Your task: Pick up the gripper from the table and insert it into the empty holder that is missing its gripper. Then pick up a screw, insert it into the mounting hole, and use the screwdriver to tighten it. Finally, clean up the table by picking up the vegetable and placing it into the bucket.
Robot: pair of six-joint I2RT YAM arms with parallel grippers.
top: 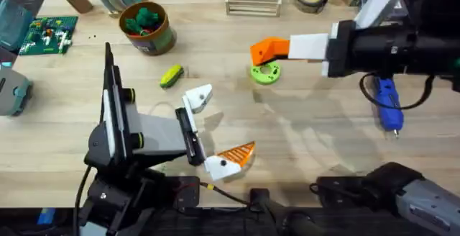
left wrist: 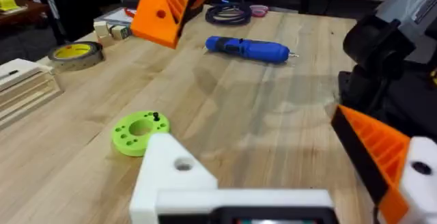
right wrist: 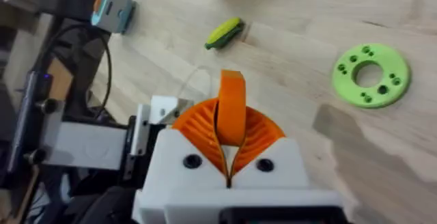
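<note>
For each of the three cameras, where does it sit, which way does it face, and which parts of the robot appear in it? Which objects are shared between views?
Overhead: above the table, looking down and forward; both arms, left gripper open, right gripper holding the orange gripper.
Left wrist: on the left arm, facing across the table toward the screwdriver; own white holder in front.
Right wrist: on the right arm, looking down past the vegetable.
Shared: the green ring disc appears in all three.

Light wooden table (top: 302,132), dark floor beyond, cluttered room behind
</note>
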